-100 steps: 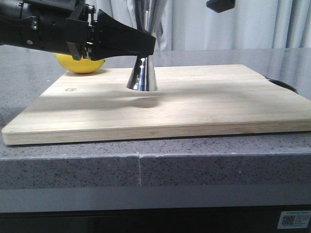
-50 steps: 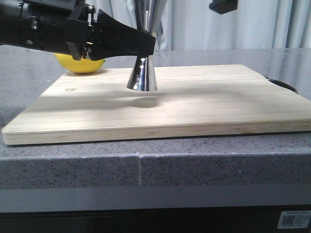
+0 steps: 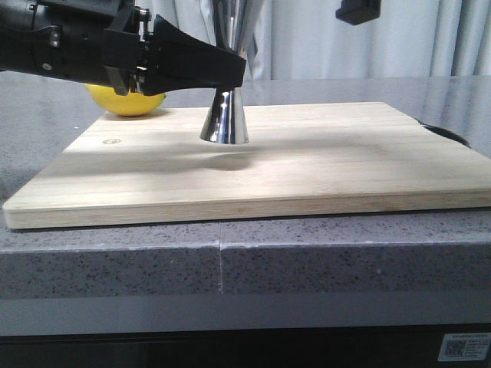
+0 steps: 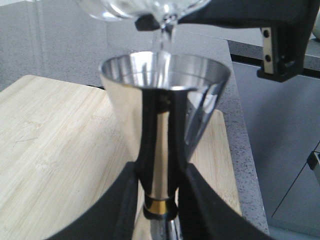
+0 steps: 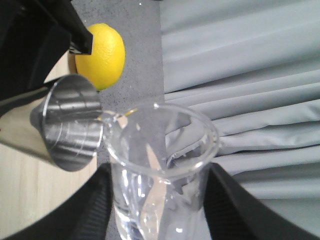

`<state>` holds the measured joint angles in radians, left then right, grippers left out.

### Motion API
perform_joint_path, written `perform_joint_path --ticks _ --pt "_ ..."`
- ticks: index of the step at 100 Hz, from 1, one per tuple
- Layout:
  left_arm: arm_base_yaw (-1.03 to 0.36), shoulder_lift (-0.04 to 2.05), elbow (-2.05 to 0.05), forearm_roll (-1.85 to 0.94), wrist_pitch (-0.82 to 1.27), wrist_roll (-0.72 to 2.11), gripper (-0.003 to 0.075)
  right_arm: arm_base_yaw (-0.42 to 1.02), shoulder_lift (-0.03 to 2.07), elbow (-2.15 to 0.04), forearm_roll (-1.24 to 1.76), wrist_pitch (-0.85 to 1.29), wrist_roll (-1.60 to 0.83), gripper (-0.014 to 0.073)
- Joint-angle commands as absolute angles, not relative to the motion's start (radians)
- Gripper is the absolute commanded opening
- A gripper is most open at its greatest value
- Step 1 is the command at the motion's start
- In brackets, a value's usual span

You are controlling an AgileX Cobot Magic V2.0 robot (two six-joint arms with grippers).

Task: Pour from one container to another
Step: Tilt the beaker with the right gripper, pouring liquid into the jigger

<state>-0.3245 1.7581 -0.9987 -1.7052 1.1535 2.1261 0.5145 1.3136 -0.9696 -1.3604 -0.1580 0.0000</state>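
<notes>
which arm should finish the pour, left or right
Right. Its hand holds the glass beaker tipped at the jigger's rim, liquid already streaming in. The left hand grips the jigger's waist above the cutting board, so it looks best kept steadying.

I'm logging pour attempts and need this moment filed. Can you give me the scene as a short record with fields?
stage: pour under way, clear stream falling into the upper cup
source: glass beaker, tilted, spout over the jigger's rim
receiver: steel jigger, upright above the cutting board
left gripper: jaws clamped on the jigger's waist
right gripper: jaws on either side of the beaker
bystander: lemon on the board's back left corner
spill: none visible
</notes>
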Motion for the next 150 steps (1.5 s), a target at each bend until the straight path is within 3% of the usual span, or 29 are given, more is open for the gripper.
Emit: perform_joint_path --ticks 1,150 --pt "-0.333 1.715 -1.027 -1.773 1.270 2.129 0.0137 0.514 1.273 -1.009 -1.367 -0.161 0.000 0.0225" --pt "-0.333 1.715 -1.027 -1.773 1.270 2.129 0.0137 0.514 1.273 -1.040 -1.460 -0.140 0.000 0.0225"
